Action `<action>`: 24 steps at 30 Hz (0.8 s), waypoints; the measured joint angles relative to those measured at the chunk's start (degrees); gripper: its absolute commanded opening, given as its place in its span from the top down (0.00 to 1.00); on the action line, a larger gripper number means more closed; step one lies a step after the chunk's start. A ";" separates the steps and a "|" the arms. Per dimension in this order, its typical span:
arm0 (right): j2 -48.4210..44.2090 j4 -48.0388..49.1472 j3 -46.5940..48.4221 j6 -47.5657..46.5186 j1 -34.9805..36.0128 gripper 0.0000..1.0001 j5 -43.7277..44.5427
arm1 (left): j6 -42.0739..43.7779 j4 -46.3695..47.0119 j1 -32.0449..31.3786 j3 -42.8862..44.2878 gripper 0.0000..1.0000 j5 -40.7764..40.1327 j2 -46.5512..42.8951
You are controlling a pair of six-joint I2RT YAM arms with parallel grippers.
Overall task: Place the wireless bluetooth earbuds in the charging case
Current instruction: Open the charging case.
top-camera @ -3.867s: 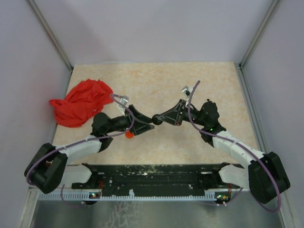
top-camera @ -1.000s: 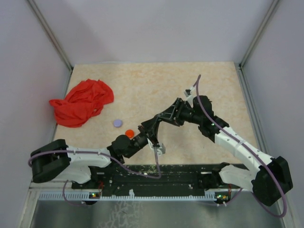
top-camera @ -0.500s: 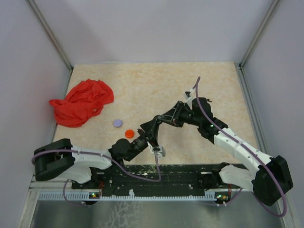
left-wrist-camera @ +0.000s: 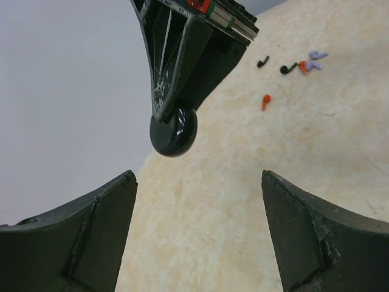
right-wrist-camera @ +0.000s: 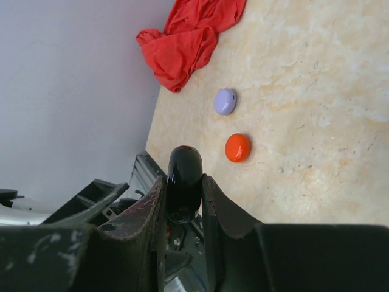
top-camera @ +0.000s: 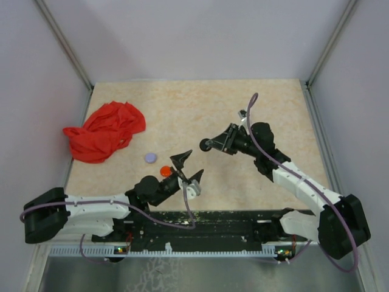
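— What's gripped?
— Right hand (right-wrist-camera: 184, 182) clamps a black disc (right-wrist-camera: 184, 170). Left hand (left-wrist-camera: 199, 182) is spread apart, empty.
— And the earbuds (left-wrist-camera: 265, 101)?
— Loose on the desk (left-wrist-camera: 243, 207), beyond that disc.

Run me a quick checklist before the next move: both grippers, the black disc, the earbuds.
1. Right gripper shut on the black disc, held off the table: ok.
2. Left gripper open and empty, facing the disc: ok.
3. Disc opened to take an earbud: cannot tell; no gap shows in either wrist view.
4. Earbuds located: ok; small red, black and lavender pieces lie loose on the table beyond the disc.
5. An earbud held in a gripper: not ok; neither holds one.
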 measured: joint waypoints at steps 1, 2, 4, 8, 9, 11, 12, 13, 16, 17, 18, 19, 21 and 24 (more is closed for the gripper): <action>0.63 1.11 -0.20 -1.01 -0.46 1.00 -0.63 | -2.69 -2.34 0.76 0.37 0.11 1.03 -0.87; 1.36 2.12 -0.22 -2.40 -0.90 1.00 -1.38 | -6.14 -4.90 1.95 0.74 0.10 2.69 -1.88; 2.32 3.69 -0.24 -4.66 -1.31 1.00 -2.78 | -12.15 -8.83 4.57 1.07 0.07 5.88 -3.91; 3.04 5.92 -0.24 -10.21 -1.46 1.00 -5.97 | -24.26 -13.57 11.89 1.18 0.06 14.80 -7.69; 3.04 6.49 -0.24 -11.37 -1.46 1.00 -6.56 | -27.30 -14.03 14.05 1.25 0.06 17.49 -8.26; 3.04 7.91 -0.24 -14.14 -1.49 1.00 -7.78 | -33.44 -14.10 18.34 1.57 0.06 23.41 -8.59; 3.04 8.35 -0.24 -15.13 -1.49 1.00 -8.26 | -36.46 -14.12 20.26 1.88 0.07 26.29 -8.48; 3.04 8.74 -0.24 -16.15 -1.49 1.00 -8.79 | -39.32 -14.10 21.88 2.32 0.09 29.09 -8.26; 3.04 10.34 -0.44 -18.69 -1.49 1.00 -10.60 | -46.71 -13.05 24.98 3.39 0.11 36.24 -7.37; 3.02 11.17 -0.72 -19.39 -1.49 1.00 -11.23 | -49.79 -11.96 26.27 3.45 0.11 39.06 -6.99; 2.97 11.98 -1.09 -20.04 -1.49 1.00 -11.89 | -52.48 -10.97 27.39 3.45 0.12 41.48 -6.69; 2.93 12.68 -1.46 -20.48 -1.49 1.00 -12.31 | -55.54 -9.40 28.87 3.45 0.13 44.02 -6.27; 2.69 13.97 -2.49 -21.38 -1.49 1.00 -13.55 | -61.44 -5.49 31.89 3.34 0.15 47.71 -5.38; 2.64 15.56 -3.39 -22.08 -1.49 1.00 -15.41 | -69.96 0.39 35.43 3.17 0.22 52.24 -3.67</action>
